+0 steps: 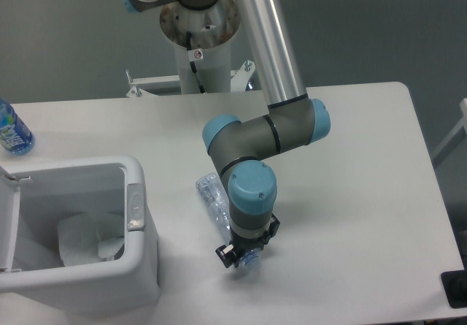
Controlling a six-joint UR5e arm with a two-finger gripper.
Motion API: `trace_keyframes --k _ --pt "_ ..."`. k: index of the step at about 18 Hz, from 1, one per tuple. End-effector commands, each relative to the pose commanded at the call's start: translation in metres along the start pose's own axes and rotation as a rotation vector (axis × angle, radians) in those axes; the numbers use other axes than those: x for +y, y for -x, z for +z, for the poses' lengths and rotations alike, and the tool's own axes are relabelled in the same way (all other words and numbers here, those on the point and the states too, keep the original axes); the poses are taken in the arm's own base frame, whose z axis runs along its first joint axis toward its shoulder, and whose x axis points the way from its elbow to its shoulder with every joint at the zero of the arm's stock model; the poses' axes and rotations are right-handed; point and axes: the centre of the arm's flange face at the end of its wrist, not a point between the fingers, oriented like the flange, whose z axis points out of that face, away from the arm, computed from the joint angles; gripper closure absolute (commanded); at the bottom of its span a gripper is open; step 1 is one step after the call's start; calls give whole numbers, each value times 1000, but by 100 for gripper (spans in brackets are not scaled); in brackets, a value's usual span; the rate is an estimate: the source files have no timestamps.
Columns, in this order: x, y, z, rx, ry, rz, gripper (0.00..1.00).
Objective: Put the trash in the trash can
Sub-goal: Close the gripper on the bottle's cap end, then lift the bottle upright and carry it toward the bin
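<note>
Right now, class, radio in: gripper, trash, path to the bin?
Gripper shut on clear bottle near its cap end. Wrapper already inside trash can. Nothing between bottle and can.
</note>
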Motion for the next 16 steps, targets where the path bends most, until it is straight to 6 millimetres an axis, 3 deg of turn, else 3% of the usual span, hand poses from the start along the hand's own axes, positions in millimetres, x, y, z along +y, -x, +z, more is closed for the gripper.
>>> trace_keyframes --k 3,5,8,11,13,16 --pt "-1 0 -9 3 -15 34 38" --pt "-6 1 -29 12 -54 45 38" --pt "-39 20 -94 43 -180 27 38" --pt "-58 14 -145 99 -273 33 38" --pt "-69 13 -199 133 -384 37 38" --pt "-68 2 -286 233 -563 73 38"
